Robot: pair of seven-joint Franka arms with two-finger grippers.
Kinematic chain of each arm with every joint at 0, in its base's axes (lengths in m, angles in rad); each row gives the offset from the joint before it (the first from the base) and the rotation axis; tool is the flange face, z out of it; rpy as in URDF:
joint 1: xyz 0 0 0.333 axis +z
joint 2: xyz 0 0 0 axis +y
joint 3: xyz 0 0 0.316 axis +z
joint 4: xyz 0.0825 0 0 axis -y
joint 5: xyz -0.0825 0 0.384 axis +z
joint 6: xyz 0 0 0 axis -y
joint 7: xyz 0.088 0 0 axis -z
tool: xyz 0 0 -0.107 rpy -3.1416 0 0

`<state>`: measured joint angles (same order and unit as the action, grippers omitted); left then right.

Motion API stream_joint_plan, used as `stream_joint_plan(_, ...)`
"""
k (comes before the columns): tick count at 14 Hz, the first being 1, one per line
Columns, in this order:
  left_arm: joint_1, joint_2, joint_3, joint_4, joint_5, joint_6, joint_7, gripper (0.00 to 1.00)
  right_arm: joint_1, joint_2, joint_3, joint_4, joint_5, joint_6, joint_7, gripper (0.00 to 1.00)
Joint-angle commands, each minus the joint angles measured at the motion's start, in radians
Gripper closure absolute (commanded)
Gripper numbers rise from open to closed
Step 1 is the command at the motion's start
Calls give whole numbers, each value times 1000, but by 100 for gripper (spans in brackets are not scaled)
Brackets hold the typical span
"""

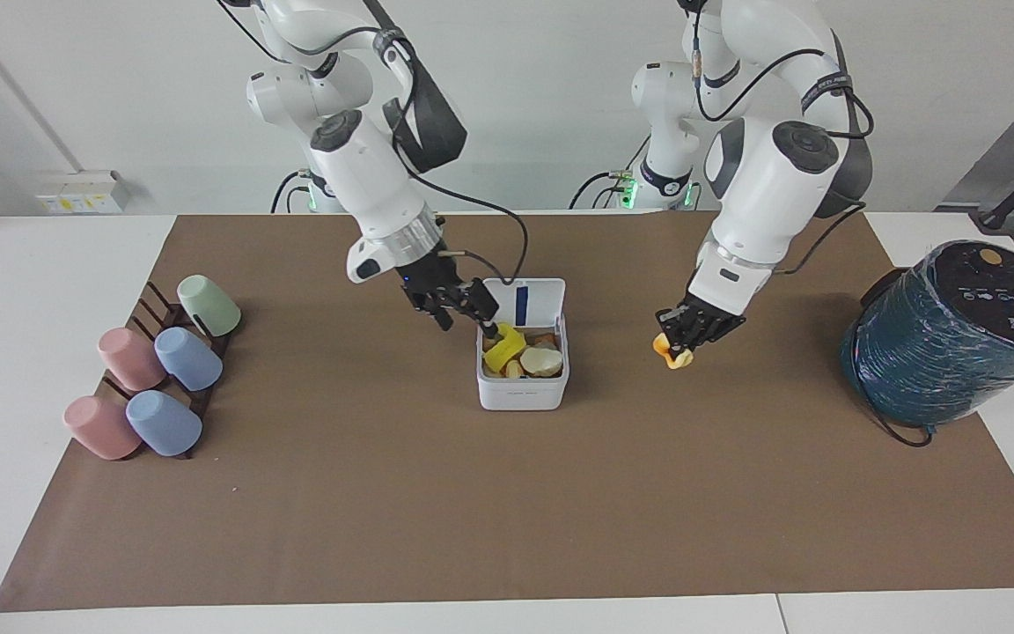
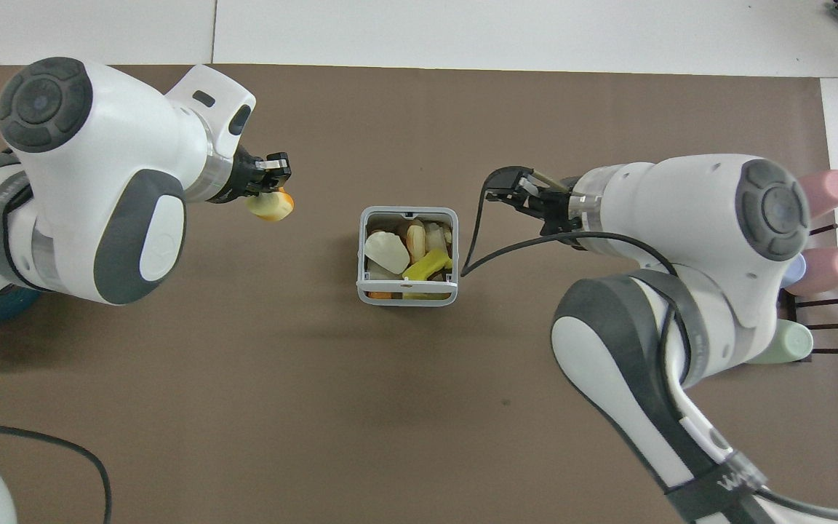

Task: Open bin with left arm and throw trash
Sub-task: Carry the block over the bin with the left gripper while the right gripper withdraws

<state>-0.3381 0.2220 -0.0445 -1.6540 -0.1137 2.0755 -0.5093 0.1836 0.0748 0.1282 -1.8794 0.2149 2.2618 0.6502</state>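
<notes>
The white bin (image 1: 522, 391) stands mid-table with its lid (image 1: 535, 300) open and upright; it also shows in the overhead view (image 2: 360, 256). Several scraps lie inside, among them the yellow-and-green sponge (image 1: 503, 350) (image 2: 427, 266) and a cream-white lump (image 1: 541, 359) (image 2: 386, 251). My right gripper (image 1: 465, 315) (image 2: 500, 188) is open and empty, just beside the bin toward the right arm's end. My left gripper (image 1: 683, 335) (image 2: 273, 169) is shut on the yellow-orange foam chunk (image 1: 672, 354) (image 2: 270, 207), held above the mat toward the left arm's end of the bin.
A dark rack of pastel cups (image 1: 155, 370) (image 2: 823, 258) sits at the right arm's end of the table. A big dark-teal wrapped cylinder (image 1: 947, 339) stands at the left arm's end. A brown mat (image 1: 507, 511) covers the table.
</notes>
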Motion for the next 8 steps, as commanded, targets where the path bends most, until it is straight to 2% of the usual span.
stream_joint_plan(1,-64,13,12,5,-41,60,-101,100,-59,-32,10,19,-92,-80,-102,0)
stream_joint_plan(4,-136,14,12,-13,-46,92,-150,100,-102,-55,10,66,-172,-184,-194,0)
stream_joint_plan(8,-222,77,14,-33,-44,140,-232,100,-177,-76,8,149,-189,-362,-329,0)
